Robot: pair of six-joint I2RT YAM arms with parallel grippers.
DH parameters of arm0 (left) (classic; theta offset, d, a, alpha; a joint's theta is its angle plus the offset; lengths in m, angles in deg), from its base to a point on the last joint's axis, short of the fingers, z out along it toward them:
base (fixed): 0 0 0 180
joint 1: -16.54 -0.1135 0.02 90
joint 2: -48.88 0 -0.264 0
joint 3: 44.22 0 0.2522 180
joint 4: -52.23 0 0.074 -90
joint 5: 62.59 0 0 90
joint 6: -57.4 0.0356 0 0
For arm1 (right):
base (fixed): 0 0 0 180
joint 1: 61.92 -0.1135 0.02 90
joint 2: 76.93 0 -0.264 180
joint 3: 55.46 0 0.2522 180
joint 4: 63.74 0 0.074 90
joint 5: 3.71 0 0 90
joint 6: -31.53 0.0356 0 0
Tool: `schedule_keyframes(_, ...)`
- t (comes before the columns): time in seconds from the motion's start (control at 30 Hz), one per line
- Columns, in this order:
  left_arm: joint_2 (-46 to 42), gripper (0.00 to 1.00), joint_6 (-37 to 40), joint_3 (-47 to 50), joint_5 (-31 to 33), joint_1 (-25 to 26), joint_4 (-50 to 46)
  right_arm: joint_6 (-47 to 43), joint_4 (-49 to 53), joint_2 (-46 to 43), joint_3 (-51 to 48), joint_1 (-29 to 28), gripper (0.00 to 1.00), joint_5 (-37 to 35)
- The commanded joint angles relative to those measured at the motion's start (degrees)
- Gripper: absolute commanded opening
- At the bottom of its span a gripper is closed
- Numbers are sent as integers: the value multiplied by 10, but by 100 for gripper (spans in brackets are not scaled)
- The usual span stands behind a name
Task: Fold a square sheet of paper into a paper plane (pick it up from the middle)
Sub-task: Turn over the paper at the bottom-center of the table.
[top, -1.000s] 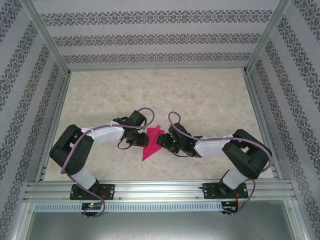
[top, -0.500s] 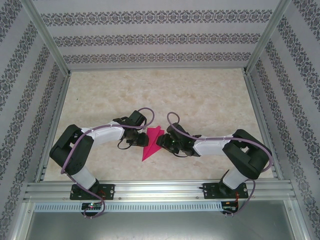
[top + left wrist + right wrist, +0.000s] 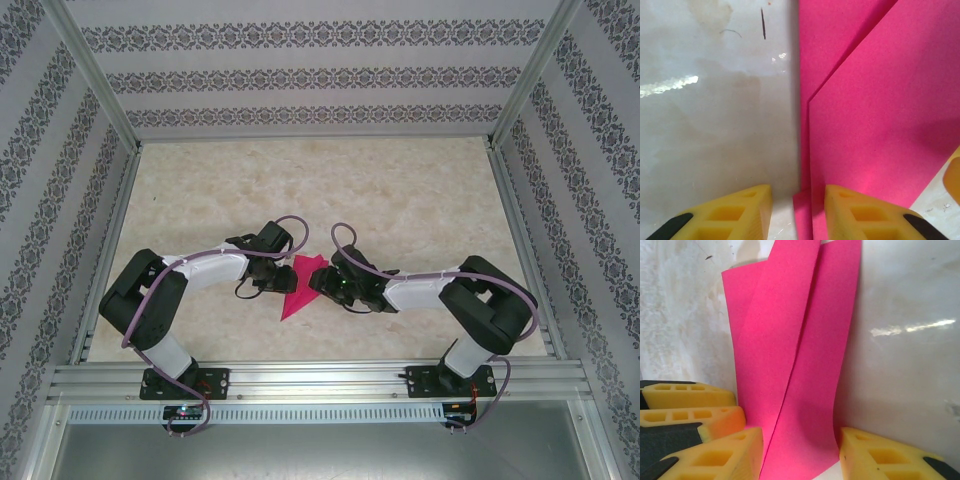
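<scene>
Item: pink paper (image 3: 298, 290), folded to a narrow dart shape with layered flaps, its tip toward the near edge of the surface (image 3: 400, 190)
Location: middle of the near half of the surface, between the two arms
Change: right fingers (image 3: 318, 284) have pressed in leftward; the dart's far end now spreads wider and its near tip has slid slightly left
Meaning (judged): a wing layer is being turned along the centre crease; the fold is under way and the plane is unfinished
Left fingers (image 3: 276, 281): narrowly parted, clamping nothing; they straddle the paper's long edge, one over the paper, one over bare surface, probably steadying it
Right fingers: wide apart, holding nothing; the paper's end lies between them with one layer lifted and curling, one finger at its edge, the other over the paper
</scene>
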Motion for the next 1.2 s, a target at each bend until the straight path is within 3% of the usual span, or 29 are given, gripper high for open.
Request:
schedule_keyframes(0.0, 22, 35, 2, 15, -19, 13, 17, 12, -51, 11, 8, -8, 45, 6)
schedule_keyframes(0.37, 21, 35, 1, 16, -17, 13, 18, 6, -90, 29, 22, 5, 49, 6)
schedule_keyframes(0.7, 20, 34, 0, 16, -13, 13, 15, -14, -110, 76, 54, 30, 45, 42)
schedule_keyframes(1.17, -30, 35, -24, 19, -24, 13, 30, -47, -123, 109, 70, 36, 14, 66)
